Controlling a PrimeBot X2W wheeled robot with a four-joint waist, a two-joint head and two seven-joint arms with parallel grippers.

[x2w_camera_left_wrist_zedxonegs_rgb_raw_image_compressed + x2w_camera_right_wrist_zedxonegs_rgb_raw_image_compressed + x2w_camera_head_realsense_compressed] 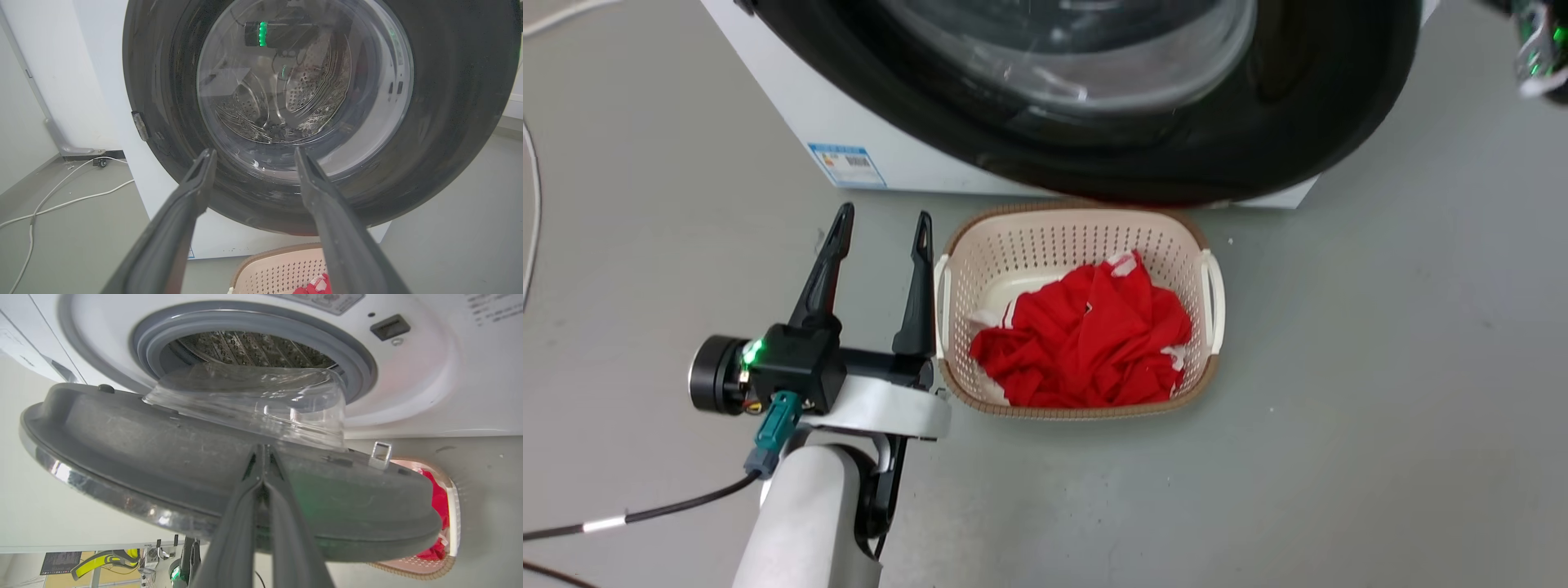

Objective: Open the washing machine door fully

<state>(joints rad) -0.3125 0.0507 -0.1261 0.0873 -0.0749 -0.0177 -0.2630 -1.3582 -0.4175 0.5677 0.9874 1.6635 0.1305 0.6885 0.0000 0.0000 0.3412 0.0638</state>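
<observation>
The door (135, 457) is standing partly open, swung out from the washer (429, 375) and hanging over the basket (1045, 224) on the floor (1380, 367). The right tool (263, 451) is moving with its fingers closed together, holding nothing, with the tips at the door's inner face just below the glass bowl (253, 400). The left tool (883, 219) is hovering with its fingers spread wide and empty, just beside the basket's left side, pointing at the door's outer face. Red cloth (1086, 335) is lying in the basket.
</observation>
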